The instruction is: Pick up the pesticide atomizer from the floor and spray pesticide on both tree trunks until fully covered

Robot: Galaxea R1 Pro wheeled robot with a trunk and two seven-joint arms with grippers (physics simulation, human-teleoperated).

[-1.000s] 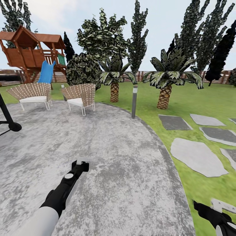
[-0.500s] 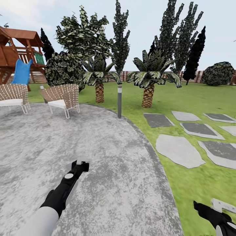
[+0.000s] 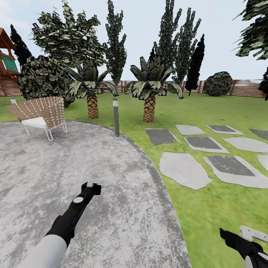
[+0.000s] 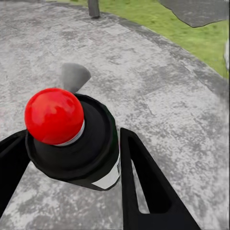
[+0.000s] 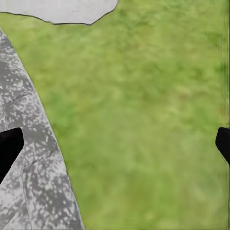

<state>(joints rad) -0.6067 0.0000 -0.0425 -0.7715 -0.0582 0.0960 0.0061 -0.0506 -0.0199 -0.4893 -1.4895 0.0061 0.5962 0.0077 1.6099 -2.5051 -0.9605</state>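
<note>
The left gripper [image 4: 72, 153] clamps the pesticide atomizer [image 4: 76, 139], its black body between the jaws; the right gripper [image 5: 115, 143] gapes wide over lawn [image 5: 143, 120].

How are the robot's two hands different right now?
The left gripper is closed on the pesticide atomizer, a black can with a red ball top; the right gripper is open and holds nothing. The left gripper hangs over the grey paved patio, while the right gripper hangs over the green lawn at the patio's edge. Both have black fingers.
</note>
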